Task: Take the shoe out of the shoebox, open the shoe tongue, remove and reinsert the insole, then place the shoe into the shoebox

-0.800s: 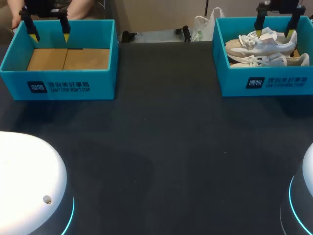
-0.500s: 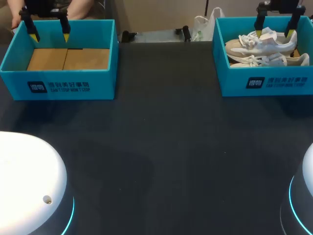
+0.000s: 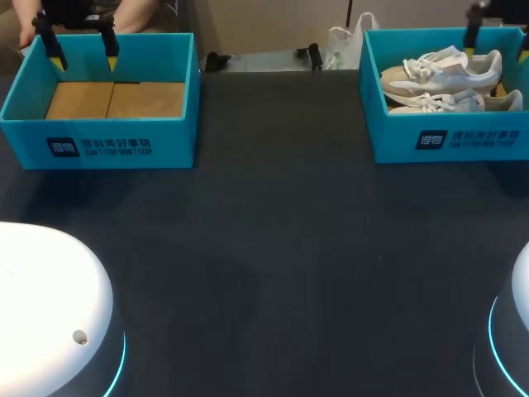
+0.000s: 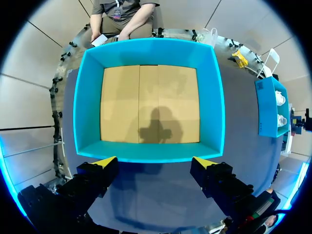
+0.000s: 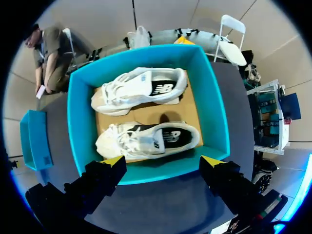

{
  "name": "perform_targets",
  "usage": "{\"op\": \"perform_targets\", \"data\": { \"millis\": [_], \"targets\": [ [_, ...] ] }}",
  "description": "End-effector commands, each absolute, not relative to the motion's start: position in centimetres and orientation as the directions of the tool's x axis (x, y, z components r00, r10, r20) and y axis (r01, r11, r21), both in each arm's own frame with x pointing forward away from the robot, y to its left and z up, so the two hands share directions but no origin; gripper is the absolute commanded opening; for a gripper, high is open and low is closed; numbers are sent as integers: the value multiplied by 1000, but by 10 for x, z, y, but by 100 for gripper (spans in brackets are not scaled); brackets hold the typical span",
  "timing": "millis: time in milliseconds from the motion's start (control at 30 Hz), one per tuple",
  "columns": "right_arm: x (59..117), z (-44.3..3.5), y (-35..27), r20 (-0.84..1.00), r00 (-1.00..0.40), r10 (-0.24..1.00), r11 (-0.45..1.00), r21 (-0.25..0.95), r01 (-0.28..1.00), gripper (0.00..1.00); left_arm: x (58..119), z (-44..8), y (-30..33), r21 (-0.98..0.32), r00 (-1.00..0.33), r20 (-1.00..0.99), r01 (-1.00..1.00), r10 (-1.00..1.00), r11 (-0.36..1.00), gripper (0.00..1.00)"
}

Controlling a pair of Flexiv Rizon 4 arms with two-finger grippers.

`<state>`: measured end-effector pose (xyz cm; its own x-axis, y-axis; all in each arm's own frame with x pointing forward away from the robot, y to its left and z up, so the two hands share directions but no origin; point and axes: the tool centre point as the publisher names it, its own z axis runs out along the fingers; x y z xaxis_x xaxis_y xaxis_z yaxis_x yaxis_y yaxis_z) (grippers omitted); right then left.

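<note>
Two white and beige sneakers lie side by side in the teal shoebox [image 3: 450, 141] at the table's far right, one at the back [image 3: 438, 70] and one at the front [image 3: 446, 101]. My right gripper [image 3: 498, 45] hangs open above that box, near its right end. In the right wrist view the gripper [image 5: 163, 160] stands over the box's near wall [image 5: 161, 170], with both sneakers [image 5: 141, 90] [image 5: 146, 139] ahead of it and nothing between its fingers. My left gripper [image 3: 83, 58] [image 4: 155, 160] is open above a second teal box [image 3: 99, 145] [image 4: 87, 97] at the far left.
The left box holds only its brown cardboard floor [image 3: 116, 99]. The dark table [image 3: 273, 231] stretches between the two boxes. My arms' white bases [image 3: 50, 314] [image 3: 517, 331] sit at the front corners. Small black clamps [image 3: 219, 59] line the back edge.
My right gripper has shifted to the right over the shoebox, so one finger now sits at the view's edge. The left arm, both boxes and the shoes have not moved.
</note>
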<state>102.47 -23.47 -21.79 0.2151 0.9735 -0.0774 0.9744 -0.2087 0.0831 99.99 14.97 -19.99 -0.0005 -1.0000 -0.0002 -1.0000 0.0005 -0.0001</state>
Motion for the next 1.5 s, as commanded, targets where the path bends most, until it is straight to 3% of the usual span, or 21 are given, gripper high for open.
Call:
{"op": "perform_targets", "data": {
  "millis": [33, 833, 867, 1033, 1500],
  "targets": [
    [1017, -226, -253, -85, 219, 972, -206, 132, 969, 100, 1000, -200, 150, 0, 0, 0, -1000, -1000, 0, 100],
    [1025, -295, -298, -118, 100, 988, -82, 147, 986, 100, 1000, -200, 150, 0, 0, 0, -1000, -1000, 0, 100],
    [1026, -298, -299, -117, 96, 989, -78, 144, 986, 96, 1000, -200, 150, 0, 0, 0, -1000, -1000, 0, 100],
    [1028, -313, -304, -118, 80, 990, -65, 125, 990, 100, 1000, -200, 150, 0, 0, 0, -1000, -1000, 0, 100],
    [1034, -345, -316, -110, 64, 992, -57, 70, 996, 96, 1000, -200, 150, 0, 0, 0, -1000, -1000, 0, 100]
  ]
}}
